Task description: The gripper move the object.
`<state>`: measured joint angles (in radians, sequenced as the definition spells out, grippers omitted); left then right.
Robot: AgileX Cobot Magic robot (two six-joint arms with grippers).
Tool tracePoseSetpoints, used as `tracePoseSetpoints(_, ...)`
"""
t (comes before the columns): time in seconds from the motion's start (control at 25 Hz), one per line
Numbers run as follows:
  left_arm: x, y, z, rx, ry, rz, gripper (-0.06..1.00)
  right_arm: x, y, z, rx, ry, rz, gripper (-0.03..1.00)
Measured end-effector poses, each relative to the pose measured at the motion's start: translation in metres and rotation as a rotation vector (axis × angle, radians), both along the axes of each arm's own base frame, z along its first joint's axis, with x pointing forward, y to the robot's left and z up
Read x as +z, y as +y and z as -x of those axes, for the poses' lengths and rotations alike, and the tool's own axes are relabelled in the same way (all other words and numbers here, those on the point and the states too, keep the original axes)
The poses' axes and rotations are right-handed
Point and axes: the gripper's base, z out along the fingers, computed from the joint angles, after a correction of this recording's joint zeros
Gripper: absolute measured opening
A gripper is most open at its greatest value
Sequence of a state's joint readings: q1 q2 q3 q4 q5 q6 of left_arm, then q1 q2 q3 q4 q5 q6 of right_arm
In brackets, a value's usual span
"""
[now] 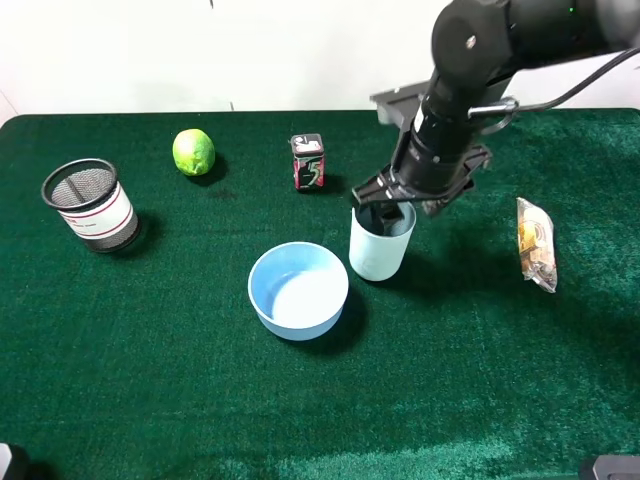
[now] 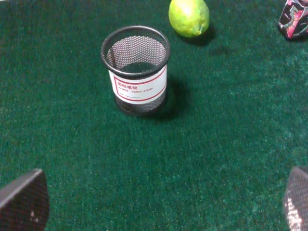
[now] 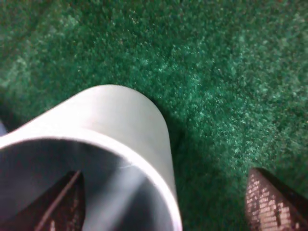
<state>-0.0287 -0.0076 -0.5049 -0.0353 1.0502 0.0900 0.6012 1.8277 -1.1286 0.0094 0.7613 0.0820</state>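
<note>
The tall pale blue-green cup (image 1: 380, 252) stands upright on the green cloth, just right of the light blue bowl (image 1: 298, 290). My right gripper (image 1: 390, 212) hangs over the cup's far rim. In the right wrist view the cup (image 3: 120, 113) fills the near side. One finger (image 3: 62, 204) is inside it and the other finger (image 3: 274, 202) is outside. The jaws stand part open, straddling the cup wall without clamping it. My left gripper (image 2: 159, 207) is open and empty, high over bare cloth short of the black mesh cup (image 2: 136, 70).
The black mesh cup (image 1: 90, 205) stands at the far left. A green lime (image 1: 194, 152) and a small dark printed box (image 1: 307, 161) sit at the back. A wrapped snack (image 1: 535, 243) lies at the right. The lime (image 2: 189, 17) and box (image 2: 294, 19) also show in the left wrist view.
</note>
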Motion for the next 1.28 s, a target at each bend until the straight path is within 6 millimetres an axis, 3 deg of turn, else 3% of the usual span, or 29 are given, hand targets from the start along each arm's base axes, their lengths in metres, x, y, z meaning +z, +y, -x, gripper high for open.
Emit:
tracePoseSetpoints(0.36,0.000,0.000,0.000,0.000,0.000,0.000,0.99,0.051,-0.010,0.014,-0.009,-0.073,-0.053,0.51)
tracePoseSetpoints(0.68,0.000,0.000,0.000,0.000,0.000,0.000,0.99,0.097,-0.026,0.038,-0.033,-0.109,-0.087,0.68)
tracePoseSetpoints(0.92,0.000,0.000,0.000,0.000,0.000,0.000,0.99,0.128,-0.044,0.060,-0.028,-0.133,-0.074,0.69)
tracePoseSetpoints(1.12,0.000,0.000,0.000,0.000,0.000,0.000,0.99,0.143,-0.062,0.081,-0.023,-0.085,0.005,0.69)
tracePoseSetpoints(1.28,0.000,0.000,0.000,0.000,0.000,0.000,0.99,0.159,-0.070,0.093,-0.025,-0.131,-0.034,0.69)
